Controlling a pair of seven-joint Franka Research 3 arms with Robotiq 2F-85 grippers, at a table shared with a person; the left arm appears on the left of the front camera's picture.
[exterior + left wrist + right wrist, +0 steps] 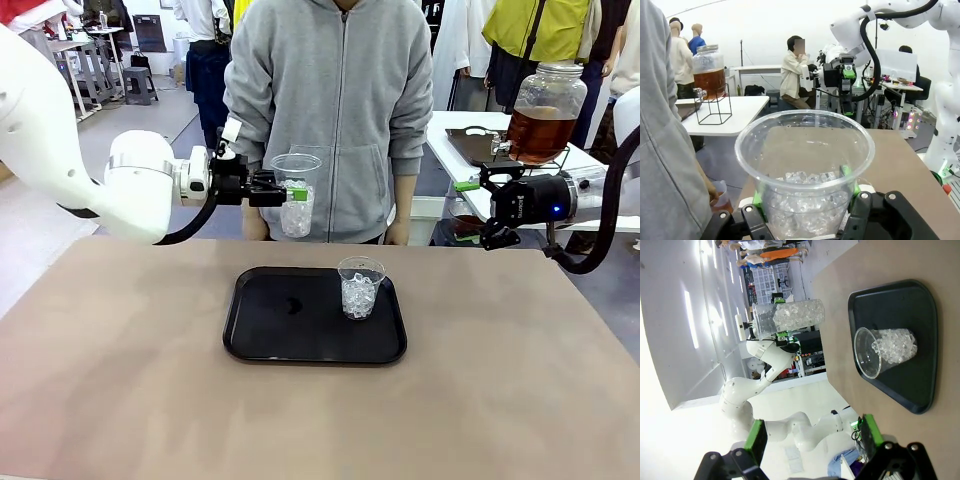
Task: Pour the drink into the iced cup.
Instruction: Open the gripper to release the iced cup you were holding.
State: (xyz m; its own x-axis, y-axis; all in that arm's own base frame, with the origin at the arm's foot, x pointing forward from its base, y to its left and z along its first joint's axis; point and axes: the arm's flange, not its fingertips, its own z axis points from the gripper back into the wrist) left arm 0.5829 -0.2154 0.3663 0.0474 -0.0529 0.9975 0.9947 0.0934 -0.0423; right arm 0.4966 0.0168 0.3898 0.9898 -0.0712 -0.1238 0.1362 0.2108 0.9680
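My left gripper (296, 193) is clamped on an upright iced cup (296, 168), held above the table (120, 380) at its far edge, left of centre. The drink (540, 133) sits amber in the spigot jar (548, 85), upright on a side table (445, 125) far right, nearer my right gripper (478, 210), whose jaws stand spread and empty. A second iced cup (360, 288) stands on the black tray (260, 345).

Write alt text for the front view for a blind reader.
The left gripper holds a clear plastic cup of ice in the air before a person in a grey hoodie. A second clear ice-filled cup stands on a black rectangular tray on the brown table. The right gripper hangs open, a round glass jar of amber drink behind it.
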